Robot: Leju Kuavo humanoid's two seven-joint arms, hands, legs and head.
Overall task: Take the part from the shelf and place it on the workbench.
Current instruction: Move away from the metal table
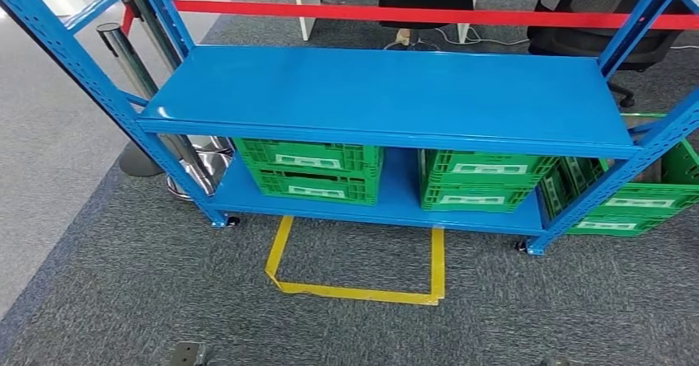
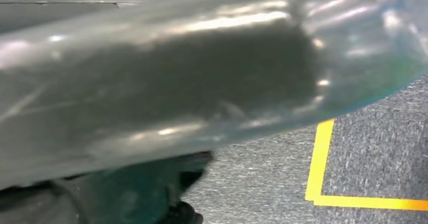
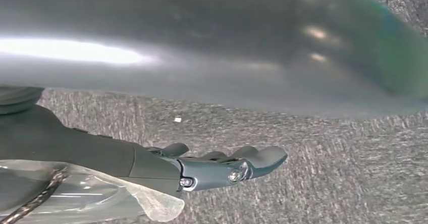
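A blurred shiny cover (image 2: 166, 82) hides the left robot hand (image 2: 151, 199); shelf (image 1: 387, 94) posts are cut off.

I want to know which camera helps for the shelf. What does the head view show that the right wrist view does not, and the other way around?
Head view alone: the blue shelf with a bare top board, green crates on its lower board and more beside it at right, a red barrier tape, metal posts and a yellow tape outline on the floor.
Right wrist view alone: the right hand, fingers stretched out and holding nothing, under a blurred grey cover.
Both: the grey carpet.
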